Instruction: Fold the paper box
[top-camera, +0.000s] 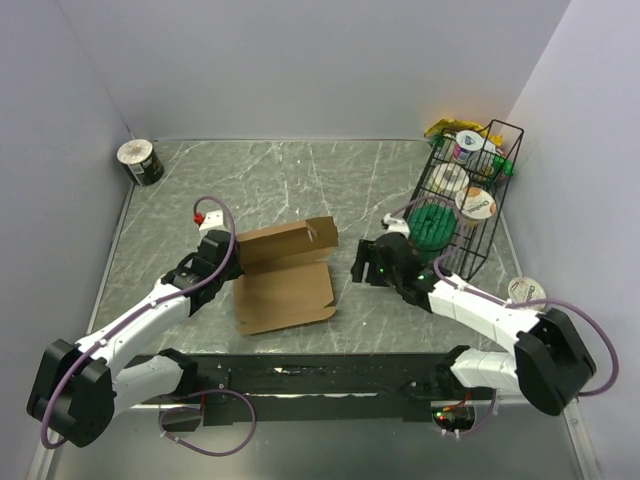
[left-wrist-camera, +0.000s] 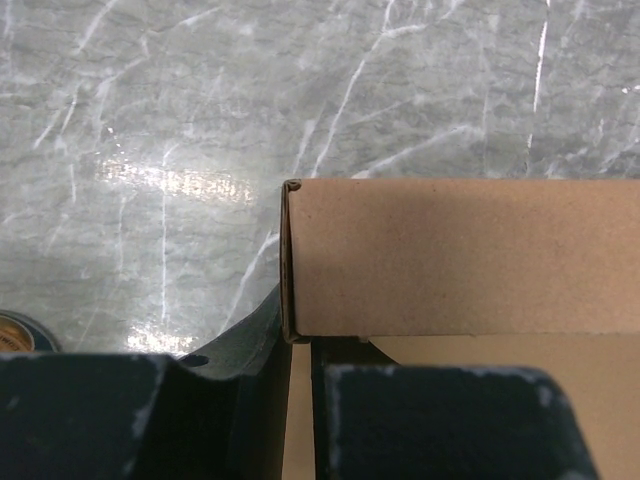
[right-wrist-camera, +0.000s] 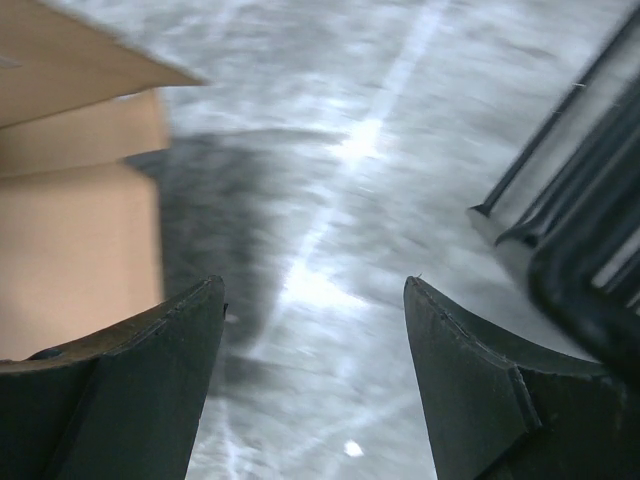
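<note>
Paper box (top-camera: 285, 275), half folded, is laid near the middle of the table (top-camera: 300, 180), with its rear wall raised. It is judged light and thin, stiff only along the creases and easily dented, so flap edges beside a crease are best taken. Its left wall is pinched by the left end effector (top-camera: 222, 250). The right end effector (top-camera: 362, 262) is spread, near the box but apart from it. No writing is shown on the cardboard. Labels on the cups (top-camera: 476, 203) in the black wire basket (top-camera: 497, 200) cannot be read.
</note>
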